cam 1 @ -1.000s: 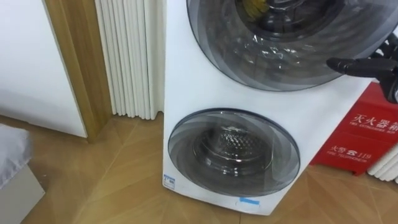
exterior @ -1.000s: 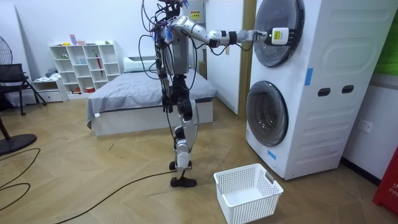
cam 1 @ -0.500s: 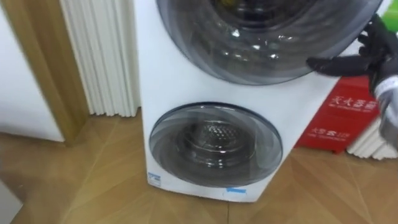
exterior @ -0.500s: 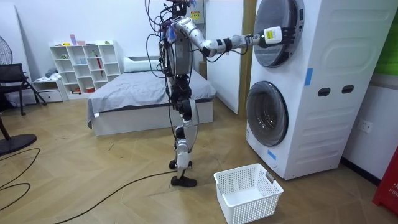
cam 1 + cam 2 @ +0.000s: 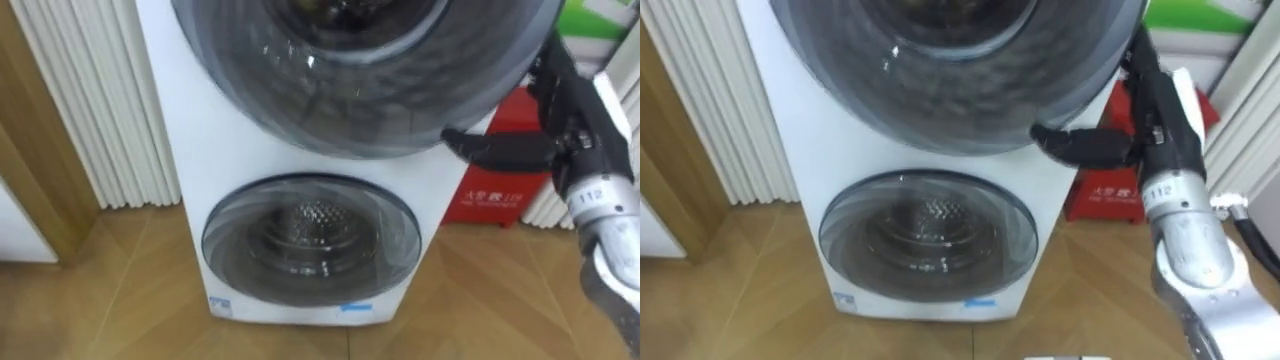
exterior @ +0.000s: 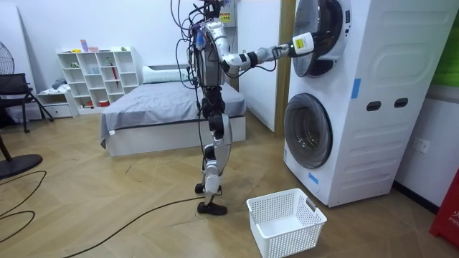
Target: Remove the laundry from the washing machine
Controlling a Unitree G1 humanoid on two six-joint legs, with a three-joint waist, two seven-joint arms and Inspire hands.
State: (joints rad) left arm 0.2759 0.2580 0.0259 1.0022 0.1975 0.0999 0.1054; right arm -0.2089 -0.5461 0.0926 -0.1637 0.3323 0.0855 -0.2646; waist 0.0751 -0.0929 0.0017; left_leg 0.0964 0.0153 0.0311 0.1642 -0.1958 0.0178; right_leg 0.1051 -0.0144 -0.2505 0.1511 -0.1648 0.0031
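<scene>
White washing machine (image 5: 178, 145), two round doors (image 5: 312, 250), one right hand (image 5: 575, 135), one basket (image 6: 285, 221).

My right hand (image 5: 572, 125) is black, with a white plate across its back. The wrist behind it is a pale grey cuff bearing a small dark printed number, and the forearm is smooth silver-grey. A black cable runs beside that forearm. From across the room, my torso is silver and hung with dark cables, my legs silver-grey with dark joints and black feet.
</scene>
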